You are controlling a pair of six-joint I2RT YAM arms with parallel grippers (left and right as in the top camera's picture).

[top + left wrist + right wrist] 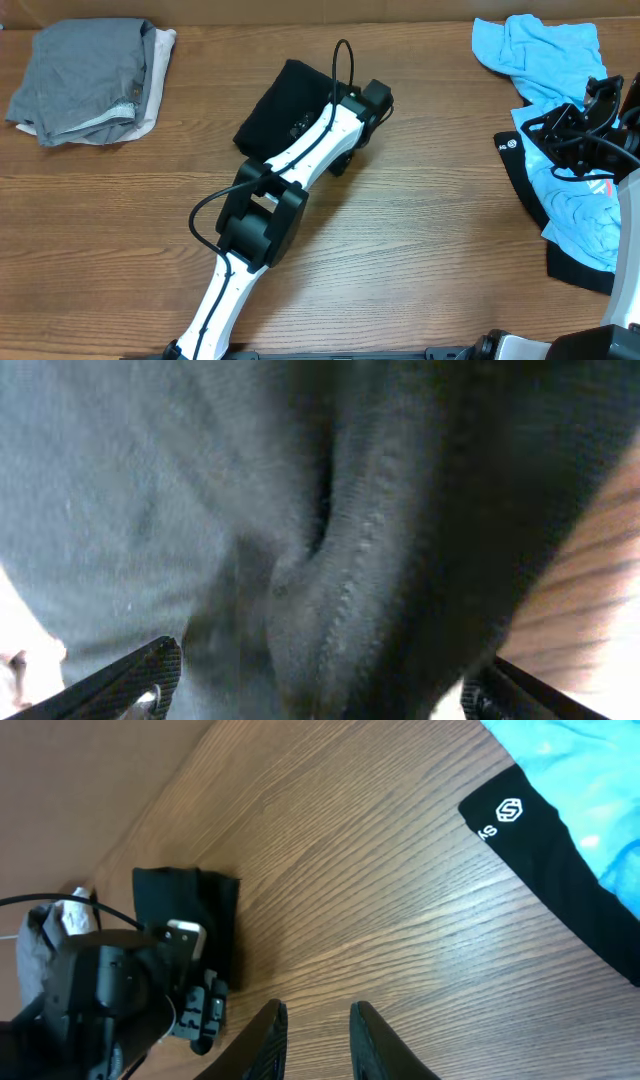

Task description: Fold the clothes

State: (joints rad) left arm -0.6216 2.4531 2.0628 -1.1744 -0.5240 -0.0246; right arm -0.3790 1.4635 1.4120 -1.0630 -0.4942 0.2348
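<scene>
1. Wooden table [420, 250]; black shirt [268, 105] lies folded mid-table, grey pile [85, 75] well left of it, blue heap [545, 50] well right.
2. My left gripper [320, 670] gapes over the shirt, seemingly holding nothing; right gripper [315, 1030], narrowly parted, empty.
3. I should lift straight off, sparing the fold.
4. Only my left wrist view shows its seam [350, 590].

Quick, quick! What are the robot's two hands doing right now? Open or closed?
Left gripper: open wide, right over the folded black shirt.
Right gripper: fingers only slightly apart, holding nothing.
</scene>
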